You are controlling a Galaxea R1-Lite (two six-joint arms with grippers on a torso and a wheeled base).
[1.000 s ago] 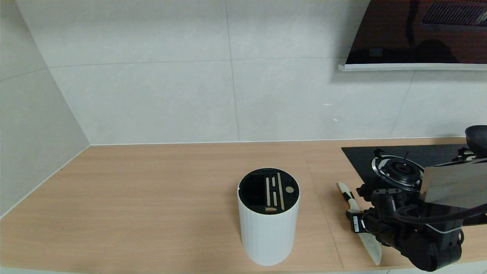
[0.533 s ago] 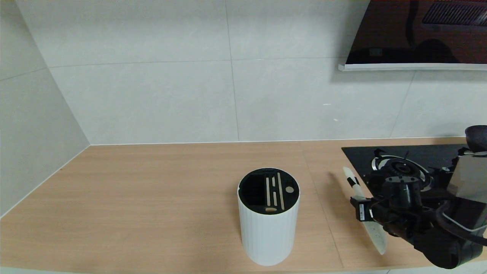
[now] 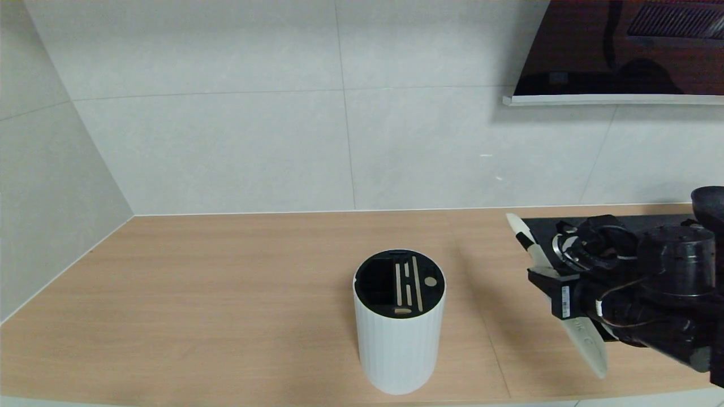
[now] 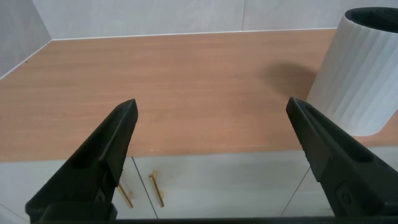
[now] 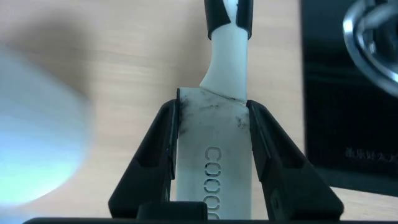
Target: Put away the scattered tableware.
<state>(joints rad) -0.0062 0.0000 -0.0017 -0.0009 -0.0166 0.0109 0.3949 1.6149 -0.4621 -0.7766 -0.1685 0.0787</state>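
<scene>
Knife (image 3: 588, 346), blade partly hidden by your right pincer (image 3: 557, 294) pinching it, hangs over the wooden bench's (image 3: 226, 282) right end; left pincer (image 4: 211, 155) spread.

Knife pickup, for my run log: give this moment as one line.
right gripper: shut on knife blade | knife: above counter, right of holder | holder: upright | left gripper: open

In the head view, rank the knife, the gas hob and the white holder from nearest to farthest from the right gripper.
1. knife: clamped in the right gripper itself, above the counter's right end.
2. gas hob: just behind the gripper, on the right of the counter.
3. white holder: farthest, off to the gripper's left, mid-counter near the front edge.
</scene>
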